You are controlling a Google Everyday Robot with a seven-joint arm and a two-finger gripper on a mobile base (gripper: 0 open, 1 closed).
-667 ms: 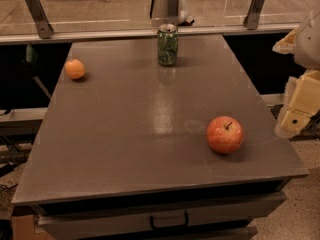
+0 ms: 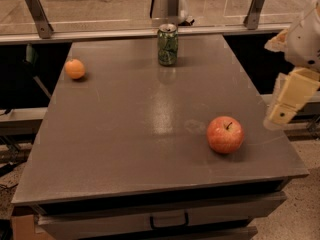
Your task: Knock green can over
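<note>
Leftmost, an orange (image 2: 75, 69) is sitting on the grey table (image 2: 135, 144) in the upper left of the frame, near the table's left edge and well apart from everything else. Above it a slanted metal bracket (image 2: 37, 14) is standing on the ledge behind the table.

Moving right, the green can (image 2: 167, 45) is standing upright at the top centre of the frame, close to the table's far edge, silver rim up, its reflection showing faintly on the surface just in front of it. Nothing is touching it. Low in the frame, a drawer handle (image 2: 167, 219) is showing under the table's front edge.

Further right, a red apple (image 2: 225, 134) is resting in the lower right part of the table, stem up, well apart from the can.

At the right edge of the frame, the gripper (image 2: 285, 106) is hanging off the table's side, pale and angled down to the left, near the apple but not touching it. Wide or narrow: wide. It is holding nothing visible.
</note>
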